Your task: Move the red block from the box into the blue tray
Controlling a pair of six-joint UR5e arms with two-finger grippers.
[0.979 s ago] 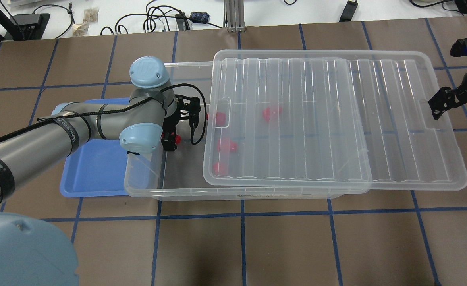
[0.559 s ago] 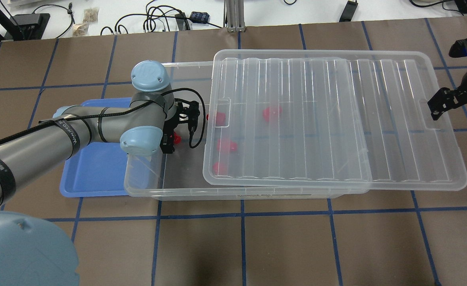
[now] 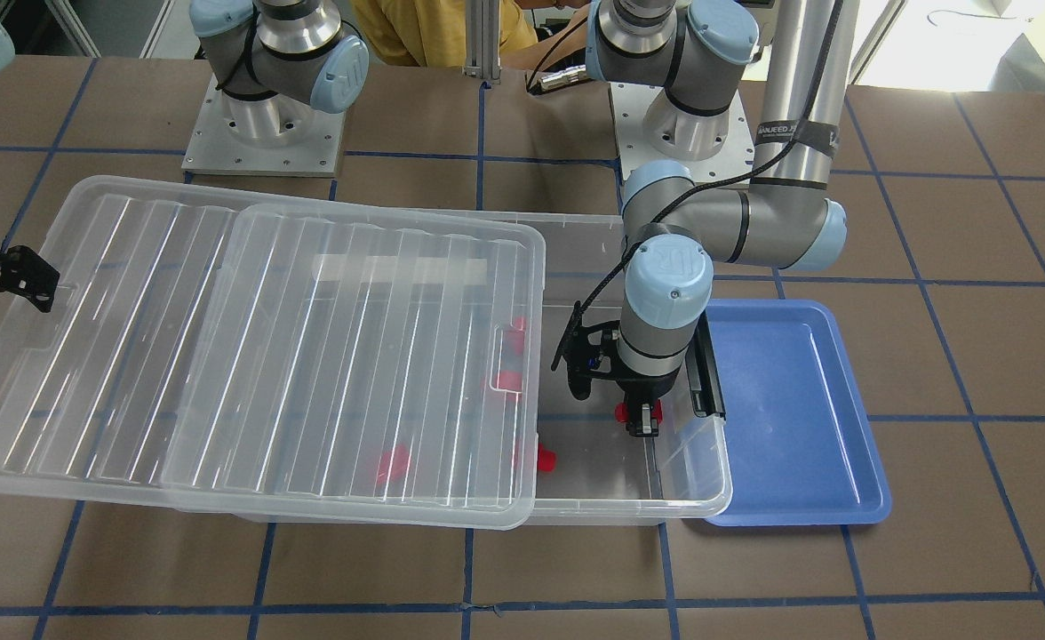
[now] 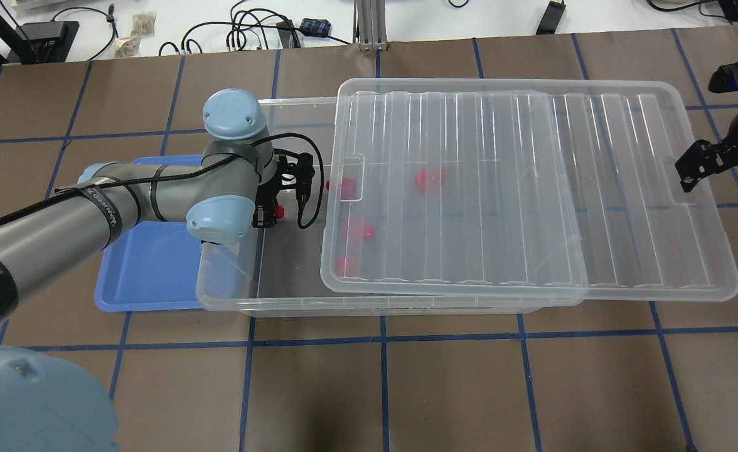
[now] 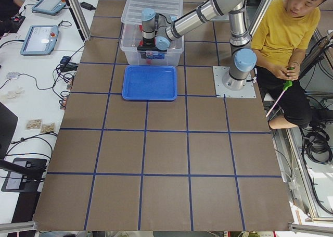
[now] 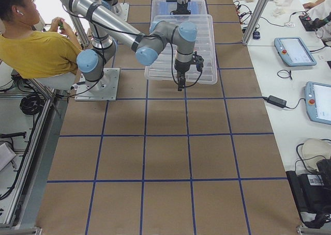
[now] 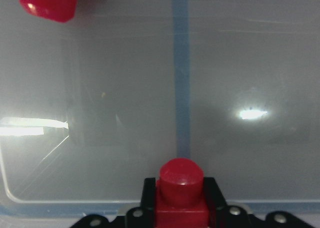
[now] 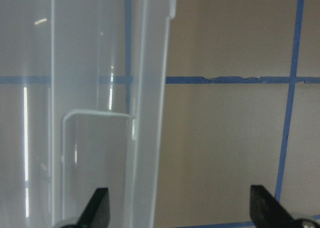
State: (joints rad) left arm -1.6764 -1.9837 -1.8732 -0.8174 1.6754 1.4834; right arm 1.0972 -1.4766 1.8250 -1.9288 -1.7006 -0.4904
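My left gripper [image 4: 267, 216] is shut on a red block [image 7: 181, 188], whose round stub points away from the wrist camera. It holds the block above the floor of the uncovered left end of the clear box [image 4: 294, 304], close to the short wall beside the blue tray [image 4: 137, 276]. Several other red blocks lie in the box, most under the shifted lid [image 4: 532, 188], one at its edge [image 4: 346, 185]. My right gripper [image 4: 720, 168] is open at the lid's right edge, its fingertips [image 8: 100, 205] wide apart, holding nothing.
The lid lies skewed over the box and overhangs it to the right. A black latch [image 3: 705, 373] sits on the box's short wall facing the tray. The tray [image 3: 798, 418] holds nothing. A person in yellow [image 5: 283, 34] sits behind the robot bases.
My left gripper has shifted slightly toward the far side of the box, and has closed on the red block. The right gripper has barely moved.
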